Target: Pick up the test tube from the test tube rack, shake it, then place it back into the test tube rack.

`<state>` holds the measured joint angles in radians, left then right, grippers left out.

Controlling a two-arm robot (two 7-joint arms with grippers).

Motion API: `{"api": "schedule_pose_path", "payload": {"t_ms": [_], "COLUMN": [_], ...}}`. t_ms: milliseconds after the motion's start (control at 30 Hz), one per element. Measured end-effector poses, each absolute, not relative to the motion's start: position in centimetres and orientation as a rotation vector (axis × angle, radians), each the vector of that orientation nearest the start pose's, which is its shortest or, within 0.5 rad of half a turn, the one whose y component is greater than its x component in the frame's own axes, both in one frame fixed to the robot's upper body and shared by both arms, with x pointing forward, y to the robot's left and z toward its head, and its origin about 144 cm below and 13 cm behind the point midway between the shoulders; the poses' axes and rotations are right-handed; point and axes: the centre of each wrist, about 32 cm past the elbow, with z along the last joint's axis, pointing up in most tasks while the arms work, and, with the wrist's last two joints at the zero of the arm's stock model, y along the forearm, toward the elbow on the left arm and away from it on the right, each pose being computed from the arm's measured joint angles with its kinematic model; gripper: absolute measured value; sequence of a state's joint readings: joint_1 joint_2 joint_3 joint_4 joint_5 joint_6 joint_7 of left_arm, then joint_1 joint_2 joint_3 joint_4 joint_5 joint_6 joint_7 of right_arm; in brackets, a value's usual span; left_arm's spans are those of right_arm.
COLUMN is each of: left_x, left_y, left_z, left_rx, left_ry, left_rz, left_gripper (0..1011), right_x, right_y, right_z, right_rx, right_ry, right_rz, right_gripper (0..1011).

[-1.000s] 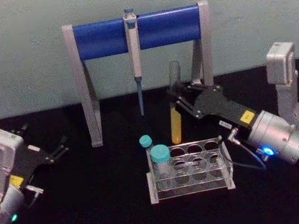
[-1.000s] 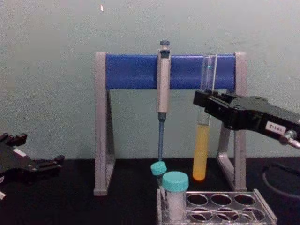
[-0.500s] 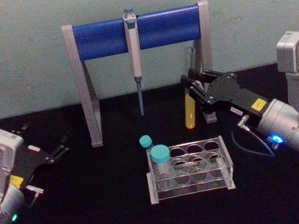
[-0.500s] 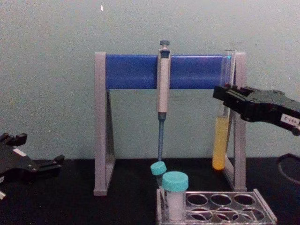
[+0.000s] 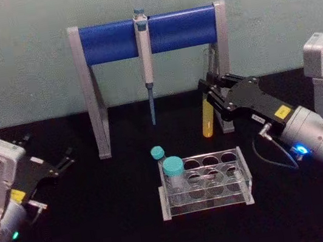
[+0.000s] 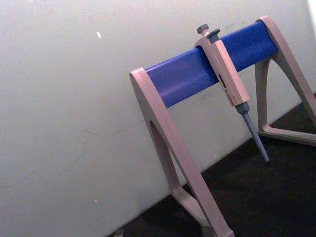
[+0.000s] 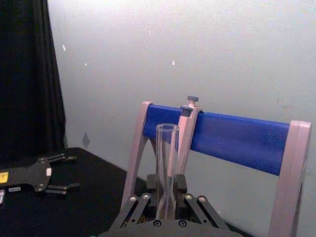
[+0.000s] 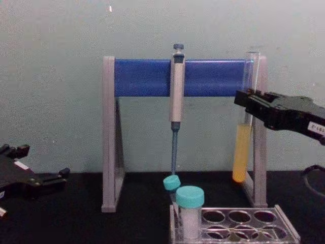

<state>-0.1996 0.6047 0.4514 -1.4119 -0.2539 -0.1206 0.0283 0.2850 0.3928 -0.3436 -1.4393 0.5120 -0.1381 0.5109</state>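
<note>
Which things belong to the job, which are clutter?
Job: tall clear glass test tube with yellow liquid, held by right gripper; low clear plastic test tube rack.
Clutter: grey-blue pipette; grey-and-blue pipette stand; two teal-capped white vials; left gripper, parked left.

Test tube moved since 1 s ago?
Yes. The test tube, in the right gripper, shifted right: from well left of the stand's right post to overlapping it in the chest view. Left gripper parked at left.
</note>
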Motion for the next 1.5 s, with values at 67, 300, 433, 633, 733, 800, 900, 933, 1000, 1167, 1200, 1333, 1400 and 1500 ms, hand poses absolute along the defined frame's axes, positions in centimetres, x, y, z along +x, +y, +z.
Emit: {"api": "schedule_pose_path", "payload": {"t_ms": [67,300,433,633,733,800,900,933,1000,1167,1200,1333,1400,1500], "left_x": [48.9,48.9,48.9,48.9,48.9,48.9,48.9,48.9,48.9,48.9,48.9,48.9,48.9,48.9], "left_y": [31.0,31.0,31.0,31.0,31.0,31.0,31.0,31.0,31.0,31.0,31.0,31.0,31.0,31.0], "left_z": [114.0,114.0,114.0,114.0,114.0,114.0,114.0,114.0,114.0,114.0,114.0,114.0,114.0,114.0], "left_rx": [0.304,0.304,0.304,0.304,0.304,0.304,0.304,0.304,0.304,0.304,0.304,0.304,0.304,0.304], "left_ry": [-0.285,-0.285,-0.285,-0.285,-0.285,-0.285,-0.285,-0.285,-0.285,-0.285,-0.285,-0.285,-0.285,-0.285], "left_rz": [1.248,1.248,1.248,1.248,1.248,1.248,1.248,1.248,1.248,1.248,1.248,1.248,1.248,1.248], "left_gripper": [1010,1010,1010,1010,1010,1010,1010,1010,1010,1010,1010,1010,1010,1010], "right_x": [52.4,51.6,50.8,49.4,48.9,48.6,48.3,48.2,48.2,48.2,48.3,48.6,48.7,48.8], "right_y": [-25.7,-25.6,-25.6,-25.8,-25.9,-25.9,-25.9,-26.0,-26.0,-25.8,-25.8,-25.6,-25.6,-25.6], "right_z": [118.7,119.1,119.4,119.2,118.7,118.4,118.0,117.7,117.5,116.8,116.7,116.4,116.3,116.1], "right_rx": [0.148,0.150,0.153,0.149,0.138,0.133,0.121,0.116,0.112,0.114,0.115,0.117,0.118,0.118], "right_ry": [-0.097,-0.105,-0.110,-0.103,-0.090,-0.084,-0.079,-0.079,-0.081,-0.085,-0.087,-0.093,-0.093,-0.092], "right_rz": [-0.799,-0.772,-0.757,-0.758,-0.764,-0.768,-0.777,-0.782,-0.786,-0.788,-0.788,-0.786,-0.787,-0.786], "right_gripper": [222,222,221,221,222,222,221,222,222,221,222,222,222,222]}}
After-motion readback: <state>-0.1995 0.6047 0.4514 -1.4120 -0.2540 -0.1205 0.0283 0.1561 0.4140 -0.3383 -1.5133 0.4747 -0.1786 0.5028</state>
